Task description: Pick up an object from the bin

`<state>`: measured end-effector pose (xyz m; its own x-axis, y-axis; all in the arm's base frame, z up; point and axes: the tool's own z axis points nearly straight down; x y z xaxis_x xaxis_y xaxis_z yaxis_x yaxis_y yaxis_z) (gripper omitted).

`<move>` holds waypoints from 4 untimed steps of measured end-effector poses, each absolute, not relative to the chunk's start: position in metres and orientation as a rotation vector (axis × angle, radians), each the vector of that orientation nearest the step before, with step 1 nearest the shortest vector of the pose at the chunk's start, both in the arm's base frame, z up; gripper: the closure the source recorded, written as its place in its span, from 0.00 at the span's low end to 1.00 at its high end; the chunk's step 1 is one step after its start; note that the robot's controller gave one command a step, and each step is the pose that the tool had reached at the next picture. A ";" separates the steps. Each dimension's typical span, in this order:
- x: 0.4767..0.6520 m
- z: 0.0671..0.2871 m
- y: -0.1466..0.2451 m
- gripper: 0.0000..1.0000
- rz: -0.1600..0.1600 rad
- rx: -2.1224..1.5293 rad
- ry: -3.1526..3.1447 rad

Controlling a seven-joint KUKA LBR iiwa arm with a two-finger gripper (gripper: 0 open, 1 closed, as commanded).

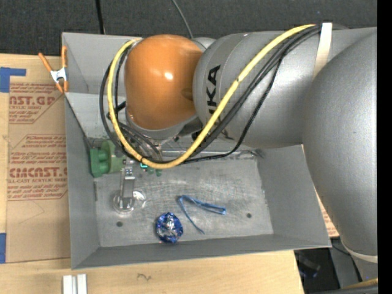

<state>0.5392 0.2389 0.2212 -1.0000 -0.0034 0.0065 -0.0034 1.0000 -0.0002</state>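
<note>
Step, judged: approach, my jaws above clear plastic piece [122,202], bin [288,237] 8 o'clock | jaws' state: cannot tell | next: descend, close.

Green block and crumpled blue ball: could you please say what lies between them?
A clear shiny piece lies between the green plastic block and the crumpled blue ball, in the camera view.

Grey bin [82,213] w/ green block [99,159], clear piece [125,201], blue strip [199,207] — ball [168,227] blue & white speckled.
</note>
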 end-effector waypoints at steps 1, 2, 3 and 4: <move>0.493 0.145 0.163 0.00 0.005 0.162 -3.127; 0.544 0.080 0.171 0.00 -0.001 0.188 -3.135; 0.544 0.084 0.172 1.00 -0.003 0.188 -3.137; 0.496 0.273 0.174 1.00 -0.002 0.673 -3.077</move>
